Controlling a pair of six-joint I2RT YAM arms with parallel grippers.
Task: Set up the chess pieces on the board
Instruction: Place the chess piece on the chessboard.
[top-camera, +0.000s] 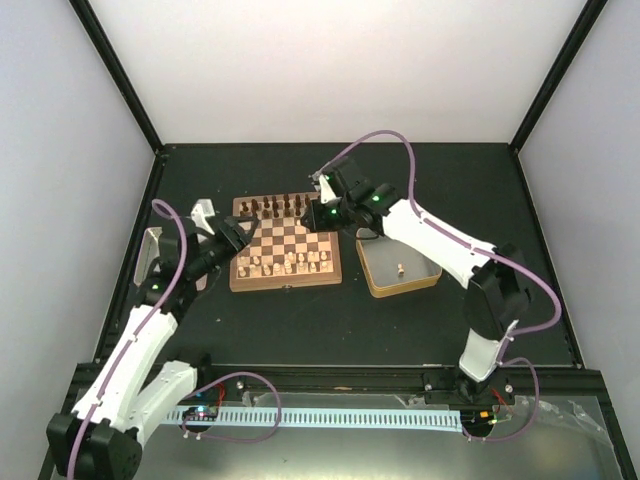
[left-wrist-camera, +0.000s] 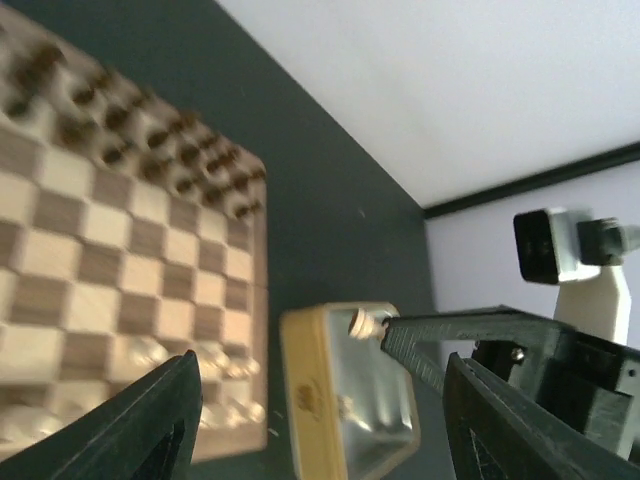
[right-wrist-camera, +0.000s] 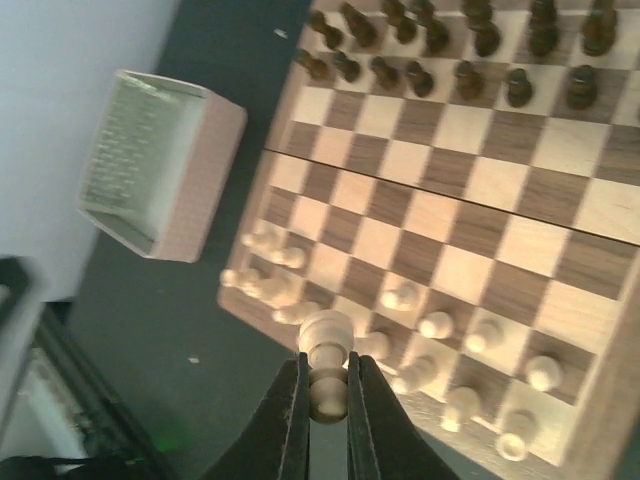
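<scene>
A pale chess piece (right-wrist-camera: 326, 335) is pinched by its head in the closed right hand (right-wrist-camera: 327, 372), long axis in line with the hand, base pointing past its tips, above the board, right of its middle. The board is set left of the bench's (top-camera: 420, 330) centre, with dark surface seen toward the near edge. The left hand (left-wrist-camera: 320, 375) is held wide open, empty.

No legible text anywhere.
</scene>
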